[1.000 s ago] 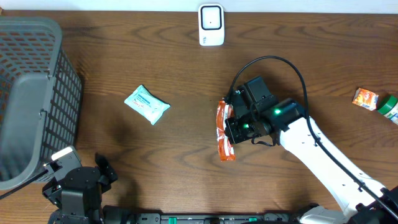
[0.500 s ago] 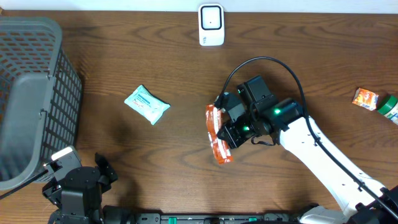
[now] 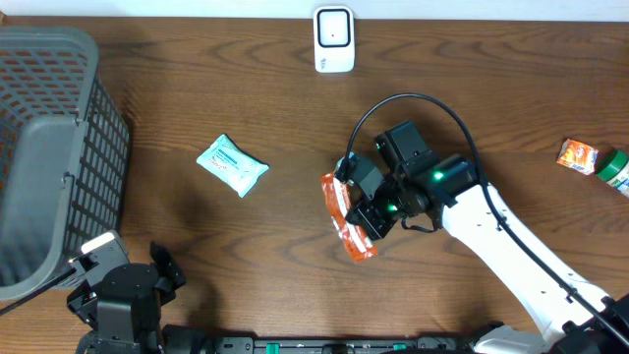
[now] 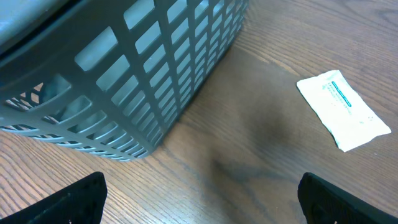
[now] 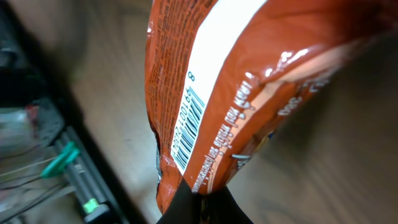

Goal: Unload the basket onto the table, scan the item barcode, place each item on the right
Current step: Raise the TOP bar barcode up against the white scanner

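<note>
An orange snack packet (image 3: pixel 346 218) hangs above the table middle, pinched at its edge by my right gripper (image 3: pixel 366 218), which is shut on it. In the right wrist view the packet (image 5: pixel 242 81) fills the frame, its barcode (image 5: pixel 189 127) on a white strip facing the camera, the gripper (image 5: pixel 202 208) clamped on the seam below. A white scanner (image 3: pixel 333 39) stands at the table's far edge. My left gripper (image 4: pixel 202 199) is open over bare wood at the near left, holding nothing.
A grey mesh basket (image 3: pixel 44 147) fills the left side, seen close as the basket (image 4: pixel 124 68) in the left wrist view. A light blue wipes pack (image 3: pixel 232 164) lies left of centre. At the far right are a small orange packet (image 3: pixel 577 155) and a green-capped item (image 3: pixel 616 169).
My right gripper has swung the orange packet leftward and turned it, so more of its face shows from above. The left arm has not moved.
</note>
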Controlling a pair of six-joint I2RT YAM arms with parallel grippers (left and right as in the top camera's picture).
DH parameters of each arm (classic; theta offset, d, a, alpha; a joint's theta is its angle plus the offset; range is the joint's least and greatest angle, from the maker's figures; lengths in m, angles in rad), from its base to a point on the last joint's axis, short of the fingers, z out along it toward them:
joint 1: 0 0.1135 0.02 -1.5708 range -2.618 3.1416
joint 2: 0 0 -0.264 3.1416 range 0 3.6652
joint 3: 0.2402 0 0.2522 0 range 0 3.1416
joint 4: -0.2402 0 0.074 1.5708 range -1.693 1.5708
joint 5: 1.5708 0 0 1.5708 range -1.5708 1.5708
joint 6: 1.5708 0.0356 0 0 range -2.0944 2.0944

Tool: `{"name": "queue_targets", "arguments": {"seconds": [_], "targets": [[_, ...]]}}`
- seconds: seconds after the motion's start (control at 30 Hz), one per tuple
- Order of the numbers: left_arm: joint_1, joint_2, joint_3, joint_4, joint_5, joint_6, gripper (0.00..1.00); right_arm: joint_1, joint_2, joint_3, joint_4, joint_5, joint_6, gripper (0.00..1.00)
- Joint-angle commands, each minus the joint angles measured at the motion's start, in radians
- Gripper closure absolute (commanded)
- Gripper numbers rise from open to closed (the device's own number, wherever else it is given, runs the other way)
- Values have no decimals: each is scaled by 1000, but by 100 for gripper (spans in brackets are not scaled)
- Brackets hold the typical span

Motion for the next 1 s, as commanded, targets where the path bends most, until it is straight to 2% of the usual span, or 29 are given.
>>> {"name": "queue_targets", "arguments": {"seconds": [0.0,0.13,0.3,0.53,0.6,0.77,0.9,0.97], "targets": [[5,0,2,-2,-6,-5,2,-6,3,51,17,113,-21,99],[5,0,2,-2,-6,-5,2,-5,20,50,94,298,-5,99],[5,0,2,-2,-6,-5,2,-6,101,51,271,635,-15,99],[5,0,2,-2,-6,-5,2,-7,240,51,707,898,-228,99],[5,0,2,-2,-6,-5,2,-15,295,51,866,1002,-304,99],[5,0,2,-2,-6,-5,3,-55,491,84,1302,1110,-649,99],[5,0,2,-2,-6,-5,2,-80,669,221,1497,1163,-864,99],[5,0,2,-2,-6,-5,2,-94,748,320,1568,1172,-917,99]]}}
